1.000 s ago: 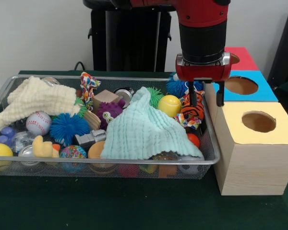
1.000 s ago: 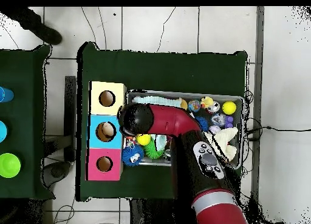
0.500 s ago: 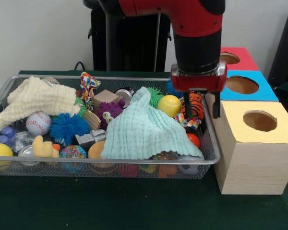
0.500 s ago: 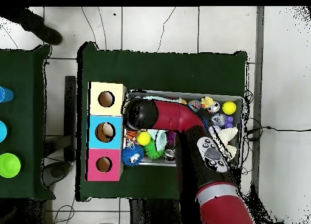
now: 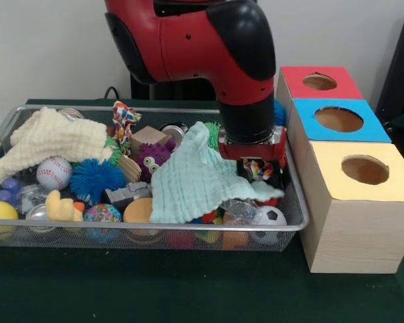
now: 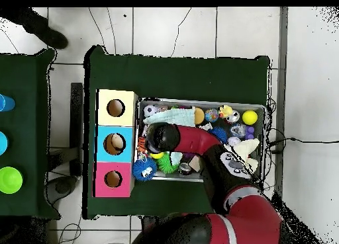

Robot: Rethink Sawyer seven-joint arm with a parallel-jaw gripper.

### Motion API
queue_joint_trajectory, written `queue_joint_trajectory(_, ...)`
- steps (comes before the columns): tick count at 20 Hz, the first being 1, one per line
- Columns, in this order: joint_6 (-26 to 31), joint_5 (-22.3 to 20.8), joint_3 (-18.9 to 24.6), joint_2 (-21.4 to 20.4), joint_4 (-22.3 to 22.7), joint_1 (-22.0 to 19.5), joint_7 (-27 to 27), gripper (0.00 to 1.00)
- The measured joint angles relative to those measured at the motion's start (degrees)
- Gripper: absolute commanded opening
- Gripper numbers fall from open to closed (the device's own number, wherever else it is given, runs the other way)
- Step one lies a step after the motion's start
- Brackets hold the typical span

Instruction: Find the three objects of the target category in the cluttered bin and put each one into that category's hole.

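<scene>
Wire mesh formed the bin (image 5: 293, 202), and the gripper (image 5: 256, 163) was sunk into it just beside the mint cloth (image 5: 195, 178), presumably to reach clutter the cloth screened. The fingers were apart, not clamped. A striped orange toy (image 6: 141, 145) lay against the bin's wall nearest the blue box (image 5: 339, 120), perhaps the target.

The red and black arm (image 5: 236, 74) reaches down into the wire bin (image 5: 293, 225) at its right end, its gripper (image 5: 259, 168) buried among the toys. A mint cloth (image 5: 195, 178) lies draped just left of it, a small soccer ball (image 5: 269, 217) in front. Beside the bin stand three boxes with holes: yellow (image 5: 363, 171), blue (image 5: 339, 120), red (image 5: 320, 82)
</scene>
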Motion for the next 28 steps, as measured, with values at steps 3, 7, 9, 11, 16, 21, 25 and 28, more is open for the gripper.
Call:
queue_joint_trajectory(3,0.0,-1.1,0.3,0.8,0.2,-0.7,0.0,1.0)
queue_joint_trajectory(7,0.0,-2.5,0.5,2.7,-1.1,-1.2,0.0,1.0)
queue_joint_trajectory(9,0.0,-3.0,0.6,3.8,-2.0,-1.1,0.0,1.0)
queue_joint_trajectory(11,0.9,-3.1,0.7,3.9,-2.4,-1.2,0.0,1.0)
queue_joint_trajectory(16,1.9,-3.1,0.8,4.1,-3.0,-1.2,0.0,1.0)
queue_joint_trajectory(21,2.3,-3.1,0.8,4.2,-3.3,-1.2,0.0,1.0)
queue_joint_trajectory(25,2.2,-3.6,0.5,3.9,-3.3,-0.6,0.0,1.0)
queue_joint_trajectory(28,1.9,-4.2,-0.5,3.3,-3.3,0.6,0.0,1.0)
